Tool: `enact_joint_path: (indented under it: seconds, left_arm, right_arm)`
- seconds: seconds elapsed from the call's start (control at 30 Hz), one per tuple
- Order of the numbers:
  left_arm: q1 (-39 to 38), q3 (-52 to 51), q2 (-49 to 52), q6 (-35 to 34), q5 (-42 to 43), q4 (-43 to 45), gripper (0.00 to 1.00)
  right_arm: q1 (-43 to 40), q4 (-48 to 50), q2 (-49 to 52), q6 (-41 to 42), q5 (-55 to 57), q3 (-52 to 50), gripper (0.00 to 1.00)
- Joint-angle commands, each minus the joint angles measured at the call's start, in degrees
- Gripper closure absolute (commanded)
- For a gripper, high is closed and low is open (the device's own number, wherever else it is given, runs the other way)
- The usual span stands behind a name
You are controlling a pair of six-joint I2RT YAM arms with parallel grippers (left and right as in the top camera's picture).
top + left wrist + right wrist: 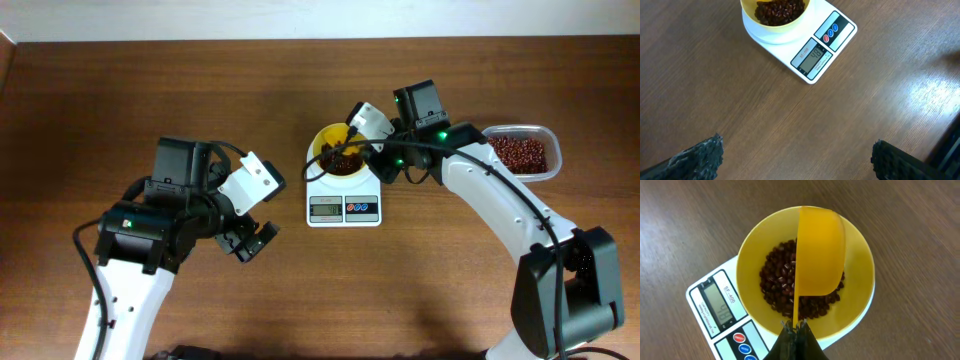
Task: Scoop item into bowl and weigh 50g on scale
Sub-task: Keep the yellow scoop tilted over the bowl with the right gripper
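- Right gripper [794,327] was clenched on the handle of the yellow scoop [820,250], tipped on its side just above the bowl [860,295].
- Beans [775,280] covered the bowl's bottom; the bowl sat on the white scale [697,287]. Spare beans were in the clear tub [552,150].
- Left gripper [797,157] was spread wide, empty, near the scale.
- My call: trickle beans a few at a time, keep the scoop off the rim, and watch the display [812,55]; I couldn't read its digits.

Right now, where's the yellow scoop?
Right wrist view: the yellow scoop hangs mid-frame over the beans in the bowl on the scale, pinched by the right gripper.
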Motion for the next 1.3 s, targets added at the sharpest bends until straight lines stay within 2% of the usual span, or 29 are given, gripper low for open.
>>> enact_joint_path:
  seconds: [0.0,1.27]
  left_arm:
    - [0.5,1.0,0.2,1.0,0.0,-0.1,0.01]
    - [0.5,1.0,0.2,1.1,0.0,-0.1,0.01]
  right_arm:
    - [0.5,0.9,-3.1,-0.4,1.6,0.6,0.96]
    - [0.2,-0.2,-2.5,-0.4,1.5,0.6,0.96]
